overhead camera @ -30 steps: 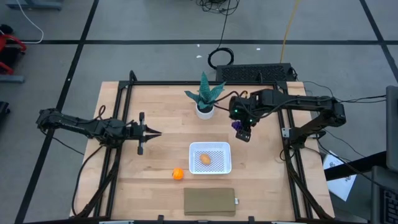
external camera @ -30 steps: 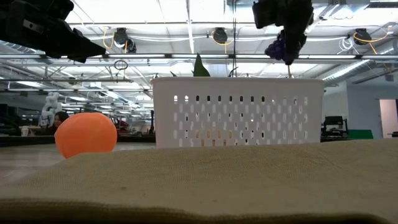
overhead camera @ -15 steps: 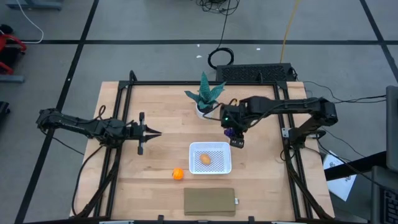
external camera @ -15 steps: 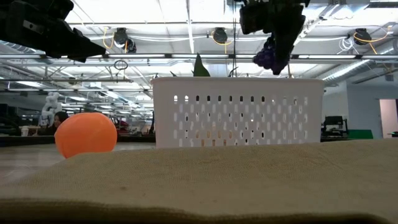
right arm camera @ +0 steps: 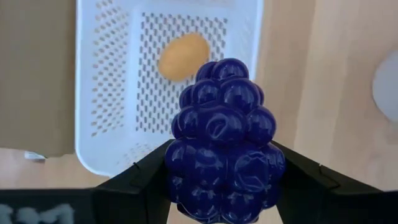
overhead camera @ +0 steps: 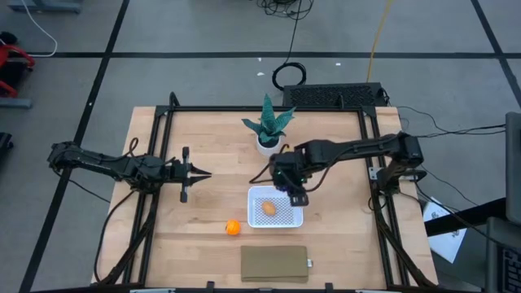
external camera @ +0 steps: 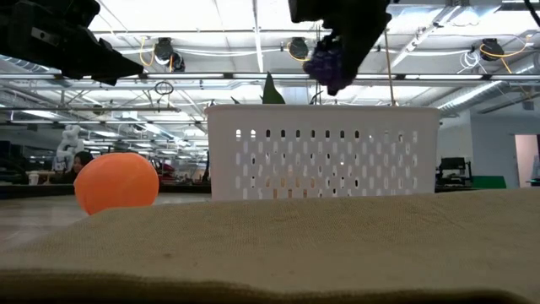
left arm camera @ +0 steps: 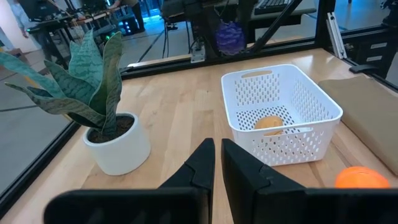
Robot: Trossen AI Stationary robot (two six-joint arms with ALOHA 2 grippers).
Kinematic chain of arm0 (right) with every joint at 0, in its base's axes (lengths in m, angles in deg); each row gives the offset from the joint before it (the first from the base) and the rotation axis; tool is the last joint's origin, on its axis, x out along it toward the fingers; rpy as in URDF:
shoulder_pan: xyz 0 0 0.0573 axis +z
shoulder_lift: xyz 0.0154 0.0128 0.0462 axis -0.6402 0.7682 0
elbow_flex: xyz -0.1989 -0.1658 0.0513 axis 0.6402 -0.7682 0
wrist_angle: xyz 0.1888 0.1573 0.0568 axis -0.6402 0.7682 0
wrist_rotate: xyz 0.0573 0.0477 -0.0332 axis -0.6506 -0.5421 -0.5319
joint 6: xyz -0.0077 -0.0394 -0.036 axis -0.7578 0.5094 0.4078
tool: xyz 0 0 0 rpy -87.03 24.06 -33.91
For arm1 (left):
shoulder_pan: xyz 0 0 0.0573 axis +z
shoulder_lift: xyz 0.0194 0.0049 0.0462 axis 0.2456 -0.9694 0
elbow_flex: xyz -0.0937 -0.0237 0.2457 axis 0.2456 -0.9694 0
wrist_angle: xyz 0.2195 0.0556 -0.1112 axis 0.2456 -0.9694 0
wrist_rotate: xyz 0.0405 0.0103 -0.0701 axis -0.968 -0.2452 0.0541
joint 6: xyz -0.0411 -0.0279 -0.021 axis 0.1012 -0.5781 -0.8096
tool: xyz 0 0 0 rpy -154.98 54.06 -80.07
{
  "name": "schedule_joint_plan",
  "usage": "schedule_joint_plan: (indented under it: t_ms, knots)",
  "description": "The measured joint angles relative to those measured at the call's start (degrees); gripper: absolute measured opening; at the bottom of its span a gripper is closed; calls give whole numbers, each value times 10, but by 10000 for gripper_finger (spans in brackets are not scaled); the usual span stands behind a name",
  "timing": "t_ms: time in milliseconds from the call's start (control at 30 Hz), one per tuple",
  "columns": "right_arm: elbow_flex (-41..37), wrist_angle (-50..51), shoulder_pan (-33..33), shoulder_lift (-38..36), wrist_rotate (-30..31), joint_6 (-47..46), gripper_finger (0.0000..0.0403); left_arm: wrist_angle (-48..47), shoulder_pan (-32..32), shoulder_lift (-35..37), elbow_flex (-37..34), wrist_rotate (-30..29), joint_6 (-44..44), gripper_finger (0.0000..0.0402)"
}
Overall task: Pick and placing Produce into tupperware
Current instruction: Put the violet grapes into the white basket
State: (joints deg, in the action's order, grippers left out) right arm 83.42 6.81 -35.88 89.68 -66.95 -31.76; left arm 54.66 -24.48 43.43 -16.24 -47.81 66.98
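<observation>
My right gripper (overhead camera: 293, 192) is shut on the dark purple lump (right arm camera: 221, 140), a knobbly grape-like bunch. It hangs in the air over the far right corner of the white perforated tupperware (overhead camera: 254, 213); the low view shows the lump (external camera: 326, 64) above the rim (external camera: 321, 107). The tan-yellow oval (overhead camera: 269, 208) lies on the tupperware's base. The orange ball (overhead camera: 233, 228) rests on the table left of the container. My left gripper (overhead camera: 203, 172) waits, shut, over the table's left half. My right gripper pinches the purple lump between its two fingers (right arm camera: 140, 177), one on each side of the bunch's lower flanks (right arm camera: 180, 168). The fingers come from above, pointing down. The lump is lifted clear and hangs above the container.
A green potted plant (overhead camera: 269, 130) in a white pot stands beyond the container near the far edge. A flat tan-brown pad (overhead camera: 274, 263) lies at the near edge. Black frame rails run along the table's left and right sides (overhead camera: 374, 195).
My right gripper has carried the purple lump toward the table's left and near edge, from beside the plant on the container's far right to over the container's far right corner. It has stayed shut on the lump. The left arm has kept still.
</observation>
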Motion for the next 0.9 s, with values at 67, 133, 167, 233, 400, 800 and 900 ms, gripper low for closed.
schedule_joint_plan:
  t_ms: [67, 133, 167, 233, 400, 800, 900]
  knots:
    - [11, -2, 9, 13, 0, 14, 210, 0, 0, 0, 0, 0, 0, 33]
    - [17, -12, 19, 21, 1, 34, 210, 0, 0, 0, 0, 0, 0, 33]
    - [17, -17, 25, 23, 1, 47, 210, -1, 0, 0, 0, 0, -1, 33]
    - [18, -24, 36, 27, 1, 83, 210, 0, 0, 0, 0, 0, -1, 33]
    - [17, -36, 67, 41, 40, 163, 210, 0, 0, 0, 0, 0, -1, 33]
    - [-83, -139, 82, 41, 60, 205, 210, -15, 0, 0, 0, 0, -6, 33]
    - [-102, -165, 82, 41, 58, 186, 210, -18, 0, 0, 0, 0, -7, 33]
